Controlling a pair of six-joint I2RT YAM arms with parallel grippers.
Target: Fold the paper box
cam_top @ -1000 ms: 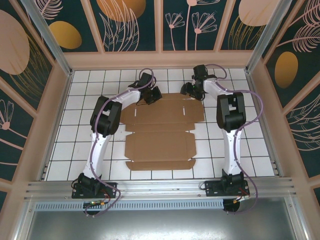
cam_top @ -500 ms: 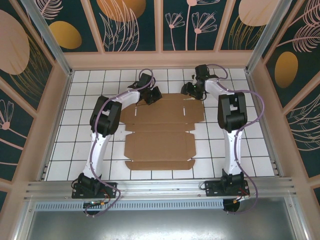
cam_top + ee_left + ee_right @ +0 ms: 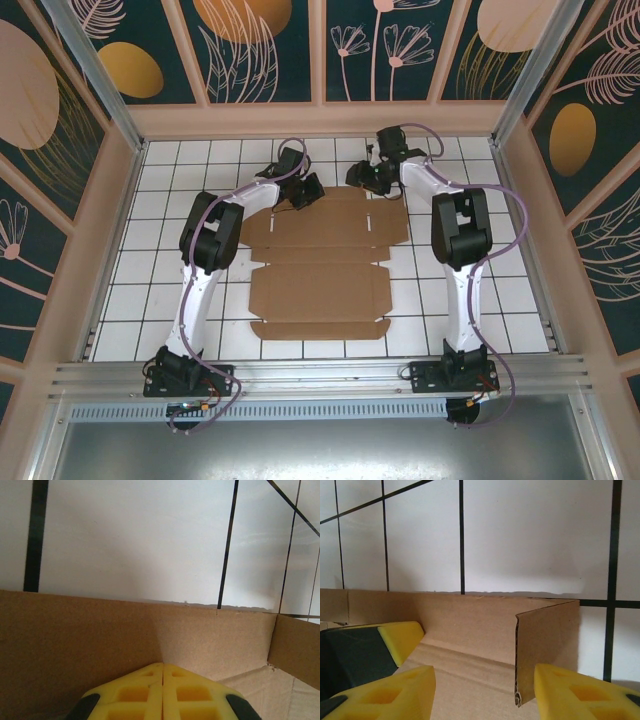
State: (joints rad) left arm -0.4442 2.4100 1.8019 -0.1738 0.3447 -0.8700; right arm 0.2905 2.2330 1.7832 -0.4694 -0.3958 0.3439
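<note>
The paper box lies as a flat brown die-cut sheet in the middle of the white tiled table. My left gripper rests at the sheet's far left corner. In the left wrist view its yellow fingers are shut tip to tip with nothing between them, against the inside of the raised far flap. My right gripper is over the far edge, right of centre. In the right wrist view it stands open over the cardboard, and a small upright side flap stands just inside the right finger.
The tiled table is ringed by a pink wooden frame with dark patterned panels. An aluminium rail carries both arm bases at the near edge. The left gripper's yellow finger shows at the left of the right wrist view.
My right gripper has shifted left along the sheet's far edge, toward the left gripper. The left arm and the sheet have stayed put.
</note>
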